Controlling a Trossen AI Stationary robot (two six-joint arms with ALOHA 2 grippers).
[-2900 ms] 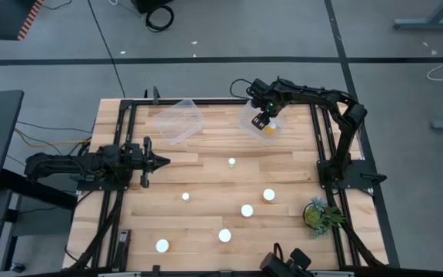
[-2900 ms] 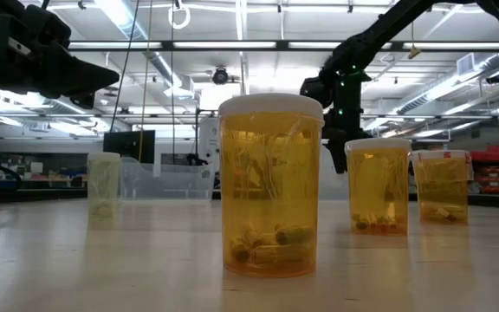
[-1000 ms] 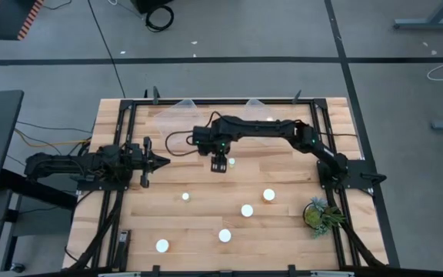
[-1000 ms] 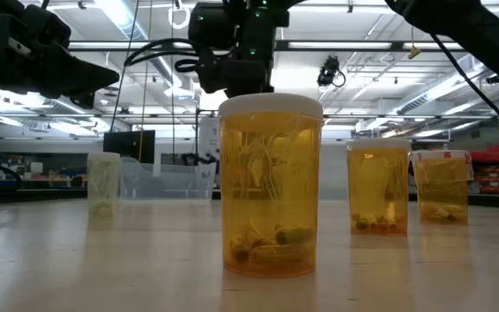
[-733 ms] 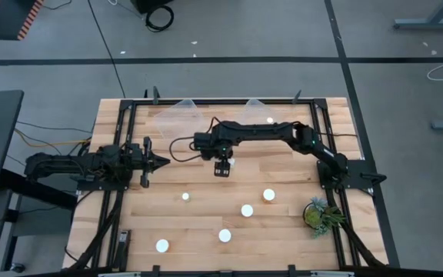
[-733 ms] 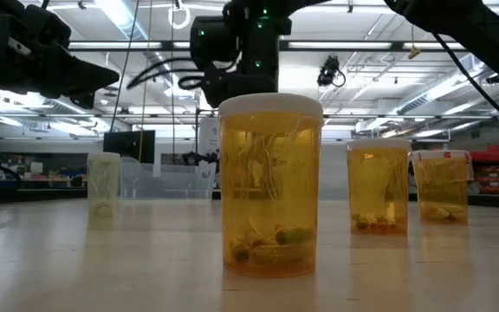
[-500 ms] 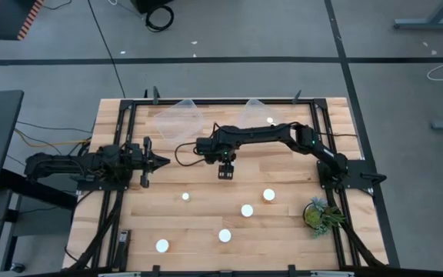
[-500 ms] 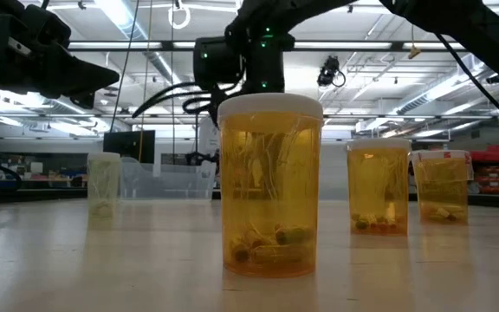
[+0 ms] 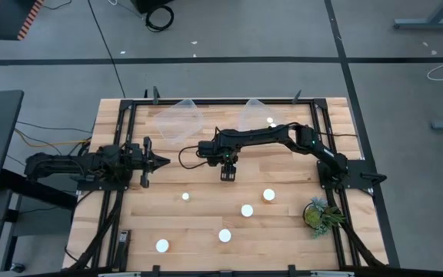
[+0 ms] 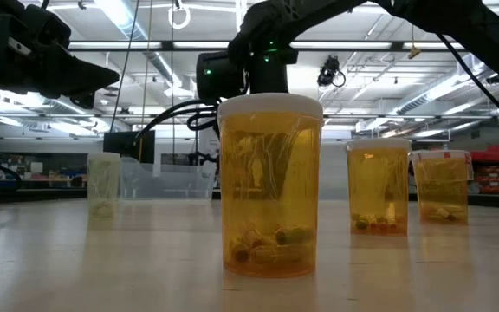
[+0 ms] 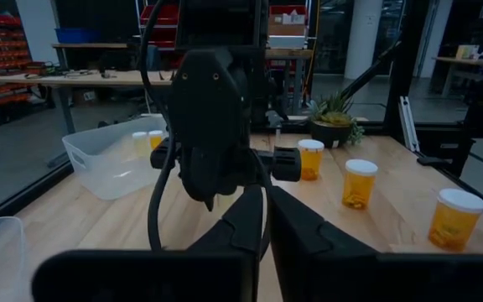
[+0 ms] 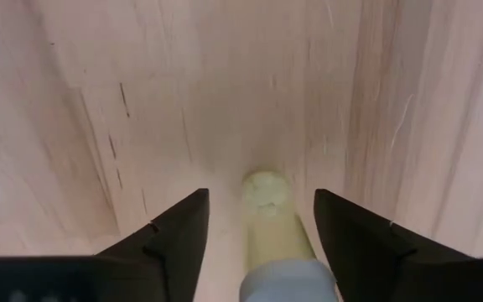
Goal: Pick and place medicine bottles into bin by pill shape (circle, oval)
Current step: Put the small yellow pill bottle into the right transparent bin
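Note:
My right gripper (image 9: 227, 171) stands open over the table's middle, fingers pointing down on either side of a pale medicine bottle (image 12: 268, 220) with a white cap, without touching it. In the high view the gripper hides this bottle. Several other white-capped amber bottles stand on their bases on the wood, among them three (image 9: 268, 195) (image 9: 246, 209) (image 9: 184, 196). Two bottles sit in the far right clear bin (image 9: 254, 114). My left gripper (image 9: 160, 161) waits shut at the table's left.
A second clear bin (image 9: 178, 121) stands at the far edge, left of the first. A green plant (image 9: 320, 215) stands at the near right. Black frame rails run along the table's left and right sides. In the low view a large amber bottle (image 10: 270, 186) stands in front of my right gripper.
My right gripper has gone toward the table's left and near edges and down, until it stands over the middle bottle, which it now hides in the high view. No bottle has moved.

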